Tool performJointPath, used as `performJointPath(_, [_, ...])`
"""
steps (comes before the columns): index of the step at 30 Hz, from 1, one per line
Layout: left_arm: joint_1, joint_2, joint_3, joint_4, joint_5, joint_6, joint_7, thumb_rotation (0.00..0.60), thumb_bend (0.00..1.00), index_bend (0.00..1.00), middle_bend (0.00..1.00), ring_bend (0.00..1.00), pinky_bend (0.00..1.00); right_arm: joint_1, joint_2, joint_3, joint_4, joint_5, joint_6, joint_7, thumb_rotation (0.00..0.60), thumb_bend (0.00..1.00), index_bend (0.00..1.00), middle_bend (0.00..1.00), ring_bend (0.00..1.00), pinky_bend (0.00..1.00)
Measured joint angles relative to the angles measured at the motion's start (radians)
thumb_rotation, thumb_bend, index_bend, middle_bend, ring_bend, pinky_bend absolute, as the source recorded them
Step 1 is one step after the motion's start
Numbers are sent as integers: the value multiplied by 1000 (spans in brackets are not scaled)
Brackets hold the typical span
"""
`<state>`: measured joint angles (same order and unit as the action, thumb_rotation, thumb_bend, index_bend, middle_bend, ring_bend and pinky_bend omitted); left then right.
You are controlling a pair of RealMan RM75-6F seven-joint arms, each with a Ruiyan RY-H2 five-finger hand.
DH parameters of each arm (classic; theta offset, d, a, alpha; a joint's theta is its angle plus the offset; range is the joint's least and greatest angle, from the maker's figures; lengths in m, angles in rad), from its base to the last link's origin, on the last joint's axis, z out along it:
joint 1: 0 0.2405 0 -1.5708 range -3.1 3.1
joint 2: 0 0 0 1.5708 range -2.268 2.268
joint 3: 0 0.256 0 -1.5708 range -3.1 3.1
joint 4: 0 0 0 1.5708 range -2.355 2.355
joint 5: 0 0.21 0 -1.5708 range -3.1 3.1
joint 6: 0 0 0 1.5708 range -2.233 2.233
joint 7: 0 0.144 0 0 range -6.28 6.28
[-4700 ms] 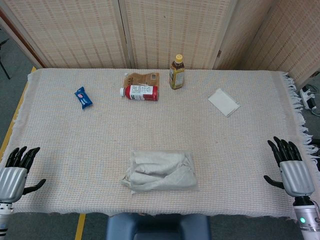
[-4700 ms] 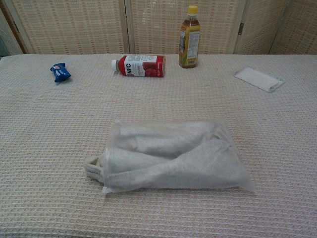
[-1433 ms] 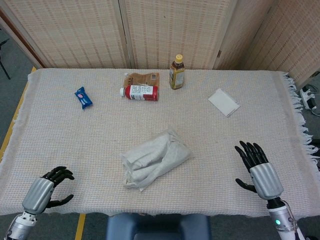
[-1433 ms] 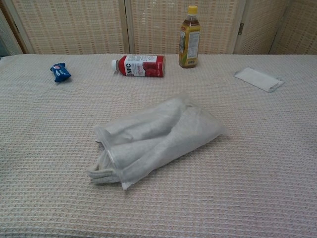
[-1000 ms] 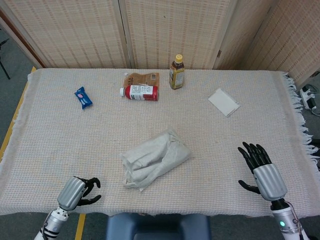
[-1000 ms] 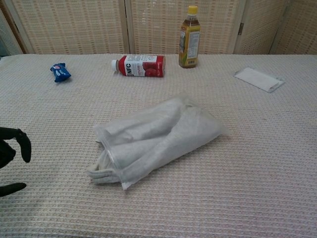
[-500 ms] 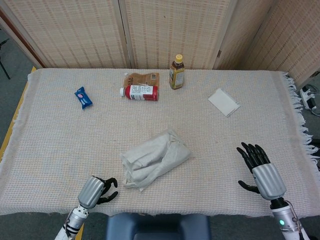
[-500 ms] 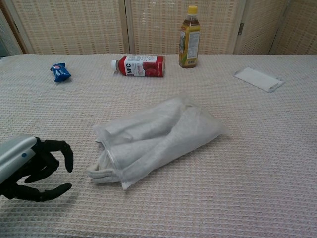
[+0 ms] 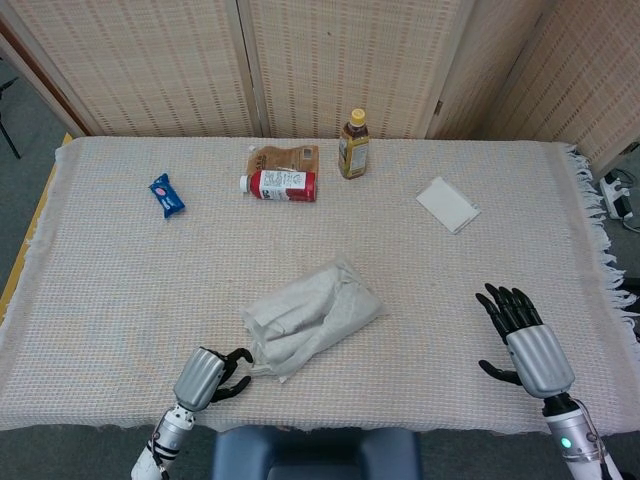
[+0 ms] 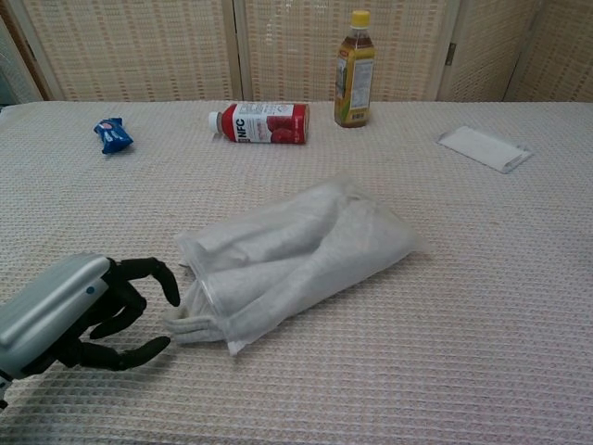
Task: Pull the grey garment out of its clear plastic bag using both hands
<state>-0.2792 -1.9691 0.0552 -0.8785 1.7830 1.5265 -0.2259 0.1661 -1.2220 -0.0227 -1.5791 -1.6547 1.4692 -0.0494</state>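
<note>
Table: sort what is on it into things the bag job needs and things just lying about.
Job: grey garment, clear plastic bag, left hand, right hand.

Lying about: red juice bottle, amber drink bottle, brown pouch, blue snack packet, white packet.

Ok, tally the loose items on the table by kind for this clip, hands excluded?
Bottles: 2, a red-labelled bottle lying down and a yellow-capped bottle upright
Pouches and packets: 3, a brown pouch, a blue snack packet, a white packet
Bagged garments: 1, the grey garment in its clear plastic bag
Total: 6
</note>
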Motion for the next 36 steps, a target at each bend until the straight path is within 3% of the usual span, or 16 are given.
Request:
performJointPath(13, [-15, -54, -3, 50, -33, -14, -12, 600, 305, 523, 1000, 1000, 1000, -5, 11, 8, -4, -2, 7, 17, 600, 68, 0, 0, 0, 0])
performJointPath(21, [-26, -88, -8, 94, -50, -15, -49, 600, 377, 600, 1000, 1000, 1000, -7, 13, 14, -4, 2, 7, 19, 600, 68, 0, 0, 0, 0])
performJointPath(30, [-33, -112, 4, 128, -47, 8, -80, 600, 546, 718, 1000, 1000, 1000, -4, 7, 17, 0, 10, -11, 9, 600, 67, 0, 0, 0, 0])
performJointPath(36, [-31, -105, 10, 120, -41, 46, -98, 600, 575, 745, 1000, 1000, 1000, 12, -29, 17, 26, 10, -42, -5, 600, 95, 12, 0, 0, 0])
